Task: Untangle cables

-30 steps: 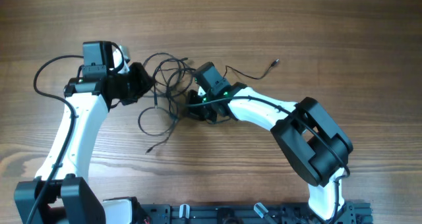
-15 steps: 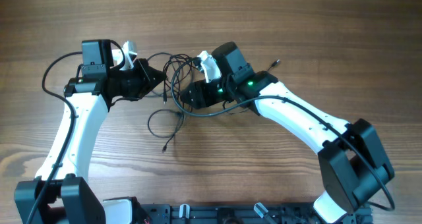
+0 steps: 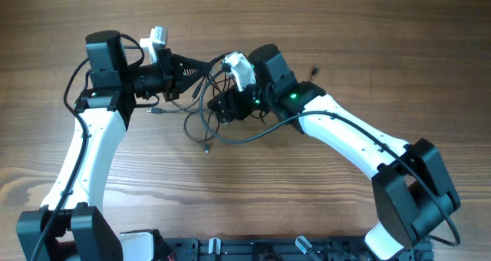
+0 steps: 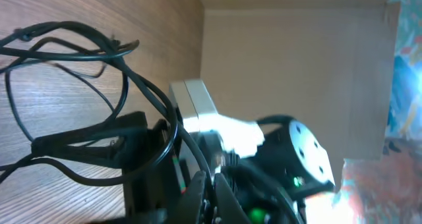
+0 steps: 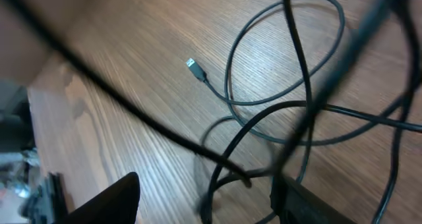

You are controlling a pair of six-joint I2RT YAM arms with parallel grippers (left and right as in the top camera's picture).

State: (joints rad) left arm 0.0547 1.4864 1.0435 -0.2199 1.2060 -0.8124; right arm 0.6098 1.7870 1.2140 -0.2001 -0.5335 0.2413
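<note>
Pressed together, left jaws, pinching a raised strand of the cables (image 3: 207, 100). Spread apart, right jaws, straddling loose strands without closing on any; dark fingers (image 5: 122, 204) low at both sides of the right wrist view. Tangle strung between the two, just off the middle of the desk (image 3: 345, 31) toward the far edge, lower loops resting on the wood. One plug (image 5: 192, 64) flat on bare wood beside the loops. Another cable end (image 3: 313, 67) poking out behind the right arm (image 3: 345, 138) toward the far edge.

Plenty of bare wood along the far edge and out to the left and right edges. Near edge taken up by a black rail (image 3: 253, 249) and both arm bases. Left arm (image 3: 88, 146) reaching up the left side, right arm crossing in from the near right corner, wrists close together over the tangle.

From overhead, right jaws mostly hidden under own wrist. Left wrist view mostly sharp, but strands close to the lens, own fingertips hard to make out.
</note>
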